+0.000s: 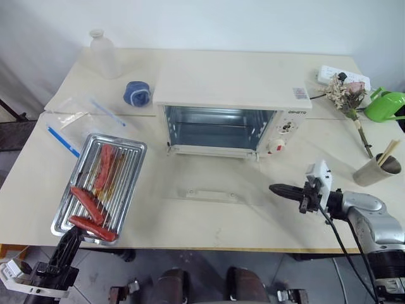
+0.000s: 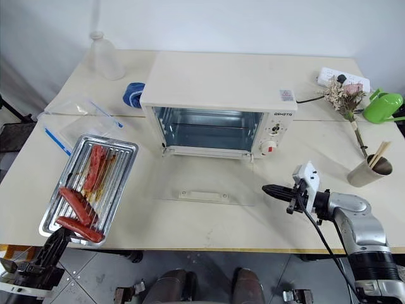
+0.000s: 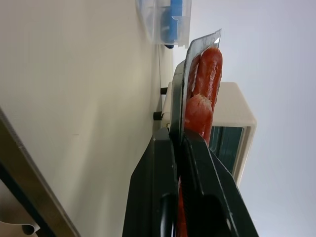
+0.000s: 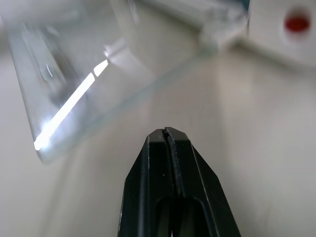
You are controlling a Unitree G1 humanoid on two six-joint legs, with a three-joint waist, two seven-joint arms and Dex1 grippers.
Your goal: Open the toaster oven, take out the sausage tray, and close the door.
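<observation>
left fingers (image 1: pixel 71 235): clamped on the near rim of the tray, at the table's front left edge; in the left wrist view the thin metal rim sits pinched between the two black pads.
right fingers (image 2: pixel 268 189): pressed together, holding nothing, pointing toward the open door from its right side, just off its right edge and above the table.
tray (image 1: pixel 124 183): held just above the table, left of the oven and apart from it, its long side running away from the front edge; three red sausages (image 1: pixel 88 201) in it, two lying near the held end, one further up.
door (image 2: pixel 205 187): folded down flat on the table in front of the oven, glass pane up, bar handle at its near edge.
oven (image 1: pixel 231 85): mid table, cavity open, knobs on its right panel.
table (image 2: pixel 209 231): pale top.
further out: clear bag with blue strip (image 1: pixel 63 136) behind the tray, a blue roll (image 1: pixel 137 92), a bottle (image 1: pixel 104 53) at back left, a cup of sticks (image 1: pixel 376 168) and a green can (image 1: pixel 386 104) at right.
</observation>
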